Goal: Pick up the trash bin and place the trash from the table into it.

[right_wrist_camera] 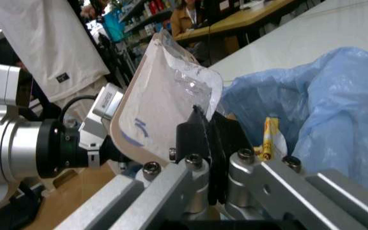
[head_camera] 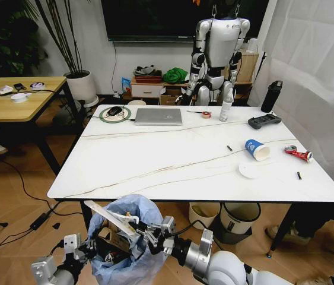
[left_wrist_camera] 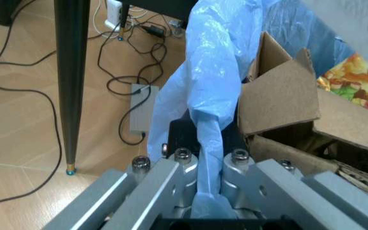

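The bin (head_camera: 122, 243) hangs just below the near edge of the table (head_camera: 172, 160), off the tabletop, its blue bag (left_wrist_camera: 212, 91) puffed up around the rim. The left gripper (head_camera: 89, 244) sits at the bin's left side with its fingers (left_wrist_camera: 171, 172) clamped on a fold of that bag, which runs down between them in the left wrist view. Brown cardboard (left_wrist_camera: 280, 96) stands up inside the bin, right beside the pinched fold, with a yellow wrapper (left_wrist_camera: 353, 79) tucked behind it. The right gripper (head_camera: 153, 233) is at the bin's right side, its fingers (right_wrist_camera: 200, 139) closed on the edge of a whitish plastic tray (right_wrist_camera: 165, 110); the tray tilts up over the bin's mouth, slanting toward the table edge. In the right wrist view the bag billows just beside the tray and a strip of yellow wrapper shows between them. Up on the table, well away from the bin, litter lies toward the far right: a blue cup (head_camera: 256, 149) on its side, a white disc (head_camera: 250, 171) just nearer the bin than the cup, and a crushed red can (head_camera: 298, 153) beyond the cup toward the table's right edge. Farther back from the bin a laptop (head_camera: 158, 116) lies closed and a black controller (head_camera: 264, 121) rests near the far right corner.
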{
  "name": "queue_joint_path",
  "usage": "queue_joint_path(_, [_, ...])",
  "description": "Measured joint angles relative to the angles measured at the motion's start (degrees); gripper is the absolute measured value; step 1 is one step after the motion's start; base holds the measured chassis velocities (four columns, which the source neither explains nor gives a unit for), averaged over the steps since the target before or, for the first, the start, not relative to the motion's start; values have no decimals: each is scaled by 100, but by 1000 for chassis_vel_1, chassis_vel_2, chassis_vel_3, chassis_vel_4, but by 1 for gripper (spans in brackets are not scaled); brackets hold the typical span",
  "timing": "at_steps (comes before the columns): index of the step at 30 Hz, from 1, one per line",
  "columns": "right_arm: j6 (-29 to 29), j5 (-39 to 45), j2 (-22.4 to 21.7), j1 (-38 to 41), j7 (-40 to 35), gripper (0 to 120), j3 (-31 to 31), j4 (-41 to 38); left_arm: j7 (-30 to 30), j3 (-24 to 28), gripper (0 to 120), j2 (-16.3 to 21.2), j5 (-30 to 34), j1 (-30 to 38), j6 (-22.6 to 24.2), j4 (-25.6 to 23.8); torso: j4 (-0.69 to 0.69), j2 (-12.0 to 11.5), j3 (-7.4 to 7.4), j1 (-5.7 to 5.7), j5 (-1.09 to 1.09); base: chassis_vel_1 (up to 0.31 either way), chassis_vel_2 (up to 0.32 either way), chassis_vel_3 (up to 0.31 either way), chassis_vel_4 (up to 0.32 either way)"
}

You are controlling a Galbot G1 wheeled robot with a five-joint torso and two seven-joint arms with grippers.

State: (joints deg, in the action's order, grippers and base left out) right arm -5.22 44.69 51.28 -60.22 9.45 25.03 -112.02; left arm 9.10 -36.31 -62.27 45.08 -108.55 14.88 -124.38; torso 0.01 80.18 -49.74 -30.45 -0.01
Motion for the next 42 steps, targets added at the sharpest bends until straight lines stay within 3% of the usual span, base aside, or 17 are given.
queue_joint_path(31, [-49, -527, -77, -313, -46, 1, -171, 89, 31, 27, 0, 64, 117, 87, 22, 41, 0, -1, 0, -1, 1, 0, 0, 0, 0])
queue_joint_path(42, [-138, -625, -132, -477, -45, 43, -373, -77, 28, 36, 0, 75, 89, 67, 28, 91, 0, -1, 0, -1, 1, 0, 0, 0, 0])
